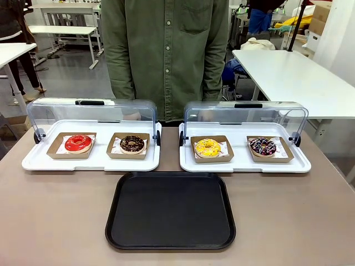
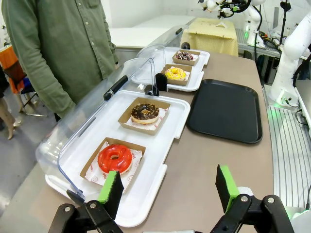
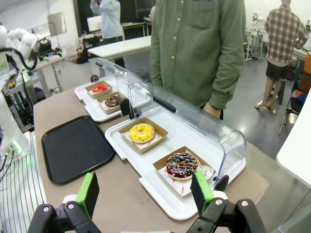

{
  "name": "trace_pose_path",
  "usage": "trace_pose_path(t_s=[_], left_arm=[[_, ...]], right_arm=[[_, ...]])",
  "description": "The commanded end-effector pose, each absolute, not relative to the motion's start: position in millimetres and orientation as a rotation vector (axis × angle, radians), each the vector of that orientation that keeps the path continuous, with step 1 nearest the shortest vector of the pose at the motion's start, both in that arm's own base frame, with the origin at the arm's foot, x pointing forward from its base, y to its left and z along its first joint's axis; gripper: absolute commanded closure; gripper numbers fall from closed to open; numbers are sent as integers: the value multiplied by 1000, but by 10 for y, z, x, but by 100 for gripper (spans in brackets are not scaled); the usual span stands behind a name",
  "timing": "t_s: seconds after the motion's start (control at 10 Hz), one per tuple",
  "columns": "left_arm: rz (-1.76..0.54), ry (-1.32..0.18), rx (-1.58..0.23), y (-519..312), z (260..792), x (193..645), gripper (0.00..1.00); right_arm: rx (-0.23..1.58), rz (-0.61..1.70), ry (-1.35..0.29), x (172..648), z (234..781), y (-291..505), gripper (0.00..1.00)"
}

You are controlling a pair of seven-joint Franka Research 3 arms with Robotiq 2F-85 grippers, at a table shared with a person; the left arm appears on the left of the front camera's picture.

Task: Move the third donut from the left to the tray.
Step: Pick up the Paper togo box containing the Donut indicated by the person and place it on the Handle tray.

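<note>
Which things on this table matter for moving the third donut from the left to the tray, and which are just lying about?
For the job:
- yellow donut, on its cardboard square
- black tray

Just lying about:
- red donut
- chocolate donut
- sprinkled dark donut
- left white tray
- right white tray, which the yellow donut sits in

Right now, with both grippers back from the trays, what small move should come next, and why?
Probably reach the open right gripper toward the yellow donut: it sits untouched on that arm's side, its clear lid raised.
</note>
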State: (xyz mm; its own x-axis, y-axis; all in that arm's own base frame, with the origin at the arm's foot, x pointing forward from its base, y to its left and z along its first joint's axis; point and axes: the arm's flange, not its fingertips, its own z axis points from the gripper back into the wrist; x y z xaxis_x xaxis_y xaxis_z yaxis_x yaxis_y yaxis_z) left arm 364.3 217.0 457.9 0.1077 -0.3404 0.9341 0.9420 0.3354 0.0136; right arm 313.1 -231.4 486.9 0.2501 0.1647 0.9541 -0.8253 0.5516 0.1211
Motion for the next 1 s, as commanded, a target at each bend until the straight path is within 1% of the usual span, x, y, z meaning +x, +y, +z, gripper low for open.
trace_pose_path(t_s=[0.0,0.9], left_arm=[[-1081,-1057,-727,2163,4602,3630,0],[-1081,-1057,-727,2163,4602,3630,0]], right_arm=[[720,771,-1147,3147,4879,-2326,0],[720,771,-1147,3147,4879,-2326,0]])
